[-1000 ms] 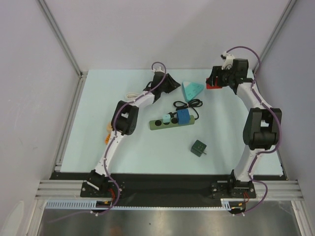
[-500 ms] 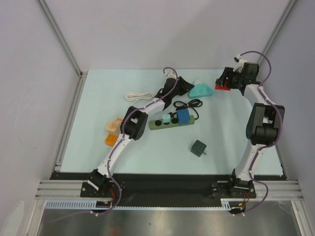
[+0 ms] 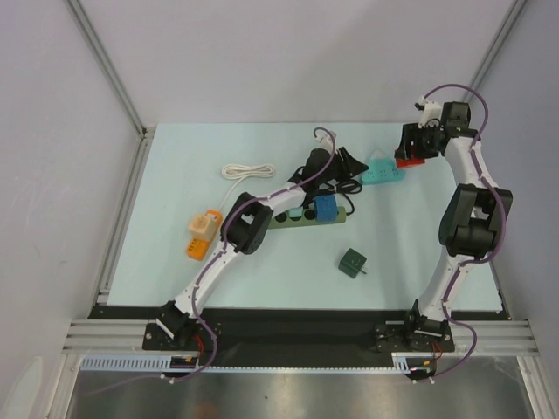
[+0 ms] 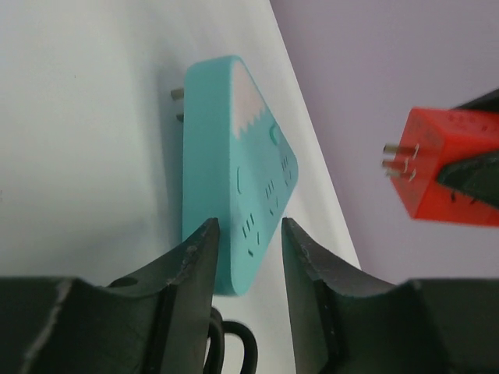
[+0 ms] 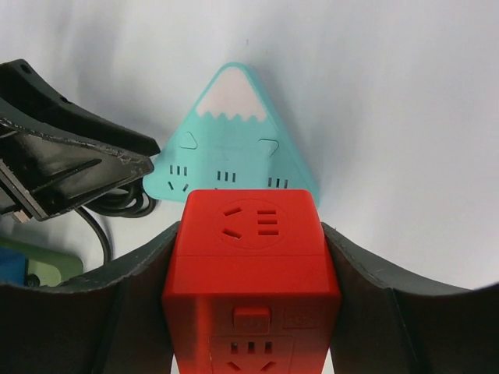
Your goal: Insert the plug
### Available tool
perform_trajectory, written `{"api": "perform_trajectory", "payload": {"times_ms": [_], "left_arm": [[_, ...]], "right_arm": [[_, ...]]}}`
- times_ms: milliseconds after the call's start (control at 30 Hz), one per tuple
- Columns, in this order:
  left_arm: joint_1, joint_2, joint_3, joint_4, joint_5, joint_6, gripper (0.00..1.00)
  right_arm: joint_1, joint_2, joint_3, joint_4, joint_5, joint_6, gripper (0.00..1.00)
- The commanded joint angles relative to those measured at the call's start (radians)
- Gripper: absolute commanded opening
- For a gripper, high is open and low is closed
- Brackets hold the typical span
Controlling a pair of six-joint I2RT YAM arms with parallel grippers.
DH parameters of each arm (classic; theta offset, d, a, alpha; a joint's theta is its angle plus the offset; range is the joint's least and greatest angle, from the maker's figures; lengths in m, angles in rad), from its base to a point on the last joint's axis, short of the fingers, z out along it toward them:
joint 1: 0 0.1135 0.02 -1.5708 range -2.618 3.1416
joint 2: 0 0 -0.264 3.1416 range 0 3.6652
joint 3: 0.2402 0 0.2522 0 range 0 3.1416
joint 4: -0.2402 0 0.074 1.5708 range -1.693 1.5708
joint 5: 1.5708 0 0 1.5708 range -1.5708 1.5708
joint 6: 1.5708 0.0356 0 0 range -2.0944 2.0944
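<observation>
Firmly clenched with the right tool [image 3: 407, 154] on a red plastic cube-shaped plug adapter [image 5: 251, 273], with a black finger flat against each side. Held up over the far right of the pale blue-green tabletop [image 3: 175, 192], with three metal prongs [image 4: 399, 160] aimed at a teal plastic triangular socket block [image 4: 234, 171] painted with a white mountain peak. Near that block but apart from it, with a clear gap in the left wrist view. Gripping the teal block at one lower corner with the left tool [image 4: 245, 234], with fingers pinched on its front and back faces. Stood up on edge, with the slotted face toward the red cube and two metal pins [image 4: 179, 105] out of the back. Hard to tell whether resting on the tabletop or lifted just above it. Just beside the left tool, toward the arms, a coiled black cable [image 3: 345, 185]. Nearer still, a long olive-green power strip [image 3: 307, 223] carrying a blue cube adapter [image 3: 325, 208] and a small light-teal plug [image 3: 299, 212]. Well apart toward the near edge, a lone dark green cube adapter [image 3: 353, 262]. Off on the left, a bundled white cable [image 3: 244, 171], and nearer the arms a small cream plastic adapter [image 3: 203, 224] touching an orange one [image 3: 195, 247].
</observation>
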Motion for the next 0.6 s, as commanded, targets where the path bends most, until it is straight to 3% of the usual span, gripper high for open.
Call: {"api": "perform_trajectory", "payload": {"times_ms": [0, 100, 233, 367, 433, 567], "left_arm": [[0.030, -0.187, -0.147, 0.094, 0.099, 0.018, 0.46], [0.047, -0.261, -0.192, 0.052, 0.085, 0.133, 0.54], [0.102, -0.301, -0.052, -0.206, 0.163, 0.225, 0.53], [0.148, -0.500, -0.167, -0.267, 0.193, 0.300, 0.54], [0.153, -0.560, -0.197, -0.386, 0.211, 0.359, 0.56], [0.135, -0.749, -0.359, -0.527, 0.253, 0.443, 0.56]], "right_arm": [[-0.010, 0.037, 0.127, -0.175, 0.007, -0.120, 0.00], [0.006, 0.072, 0.182, -0.214, 0.036, -0.143, 0.00], [0.021, 0.150, 0.284, -0.307, 0.052, -0.221, 0.00], [0.004, 0.232, 0.396, -0.433, -0.022, -0.276, 0.00], [0.003, 0.270, 0.474, -0.482, -0.021, -0.282, 0.00], [0.000, 0.316, 0.486, -0.521, -0.031, -0.261, 0.00]]}}
